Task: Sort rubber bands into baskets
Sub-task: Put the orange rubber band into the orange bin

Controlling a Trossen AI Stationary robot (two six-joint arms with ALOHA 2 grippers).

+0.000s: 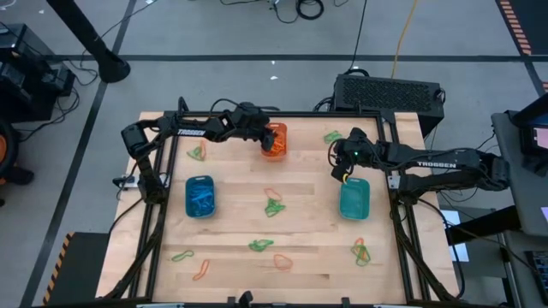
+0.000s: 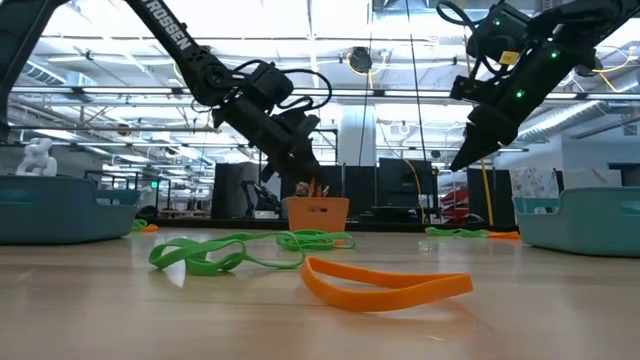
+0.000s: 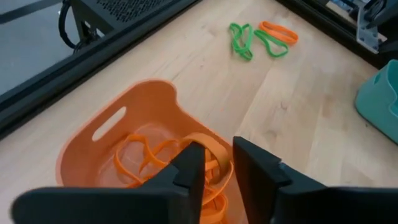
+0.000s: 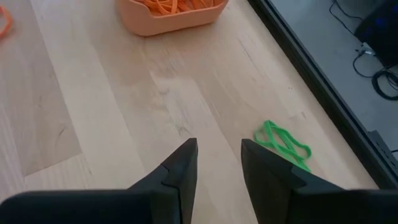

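While the left gripper (image 3: 216, 163) hangs just above the orange basket (image 1: 274, 141) at the far edge of the worktop (image 1: 300, 248), its fingers (image 3: 189, 165) stand slightly apart with nothing clamped, and orange rubber bands (image 3: 149, 158) lie inside the basket below. To the right of that basket, the right gripper (image 4: 217, 155) hovers over bare wood, fingers apart and empty, near a green rubber band (image 4: 283, 143). Nearer than the orange basket sit the blue basket (image 1: 199, 197) and the teal basket (image 1: 354, 199), with loose bands (image 1: 274, 205) scattered between them.
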